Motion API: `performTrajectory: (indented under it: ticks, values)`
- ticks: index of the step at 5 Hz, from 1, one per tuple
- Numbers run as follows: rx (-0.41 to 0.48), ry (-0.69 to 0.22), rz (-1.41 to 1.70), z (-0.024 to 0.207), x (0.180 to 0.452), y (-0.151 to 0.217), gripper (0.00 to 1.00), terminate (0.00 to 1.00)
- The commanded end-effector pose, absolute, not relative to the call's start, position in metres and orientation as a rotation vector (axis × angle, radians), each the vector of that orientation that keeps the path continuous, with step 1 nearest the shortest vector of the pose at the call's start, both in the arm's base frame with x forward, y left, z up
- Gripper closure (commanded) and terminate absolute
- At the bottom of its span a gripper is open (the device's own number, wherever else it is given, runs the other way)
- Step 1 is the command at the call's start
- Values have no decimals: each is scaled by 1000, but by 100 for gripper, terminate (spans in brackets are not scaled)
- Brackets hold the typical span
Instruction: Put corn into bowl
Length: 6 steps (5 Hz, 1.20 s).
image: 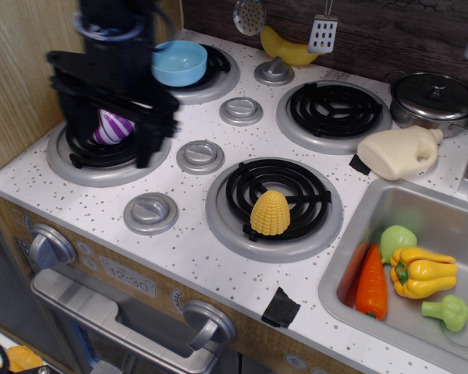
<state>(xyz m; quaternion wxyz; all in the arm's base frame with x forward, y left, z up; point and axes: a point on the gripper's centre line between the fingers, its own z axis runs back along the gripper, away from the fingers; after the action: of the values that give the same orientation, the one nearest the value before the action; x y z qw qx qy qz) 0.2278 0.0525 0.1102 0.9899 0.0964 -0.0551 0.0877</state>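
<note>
The yellow-orange corn (270, 213) stands upright on the front middle burner (274, 204). The light blue bowl (179, 62) sits empty on the back left burner. My gripper (111, 144) is a motion-blurred black shape over the front left burner, well left of the corn and just in front of the bowl. Its fingers (145, 148) are spread apart and hold nothing. The arm covers the bowl's left edge.
A purple striped ball (111, 127) lies on the front left burner behind the gripper. A banana (285, 51), a lidded silver pot (433, 97) and a cream jug (398, 152) are at the back right. The sink (452, 212) holds a carrot (371, 287), a yellow pepper (421, 273) and green vegetables.
</note>
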Motion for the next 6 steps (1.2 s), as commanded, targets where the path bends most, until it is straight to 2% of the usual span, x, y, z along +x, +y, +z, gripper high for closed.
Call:
performTrajectory:
  ticks: [1,2,3,4,6]
  values:
    - [146,-204,194,101,244,5,0,0]
    - [97,-243,223,74,255,-12,0,0]
    - [69,-265,230,61,264,-20,0,0]
    - [33,-265,236,53,270,-22,0,0]
    - [-9,-320,221,40,281,-34,0,0]
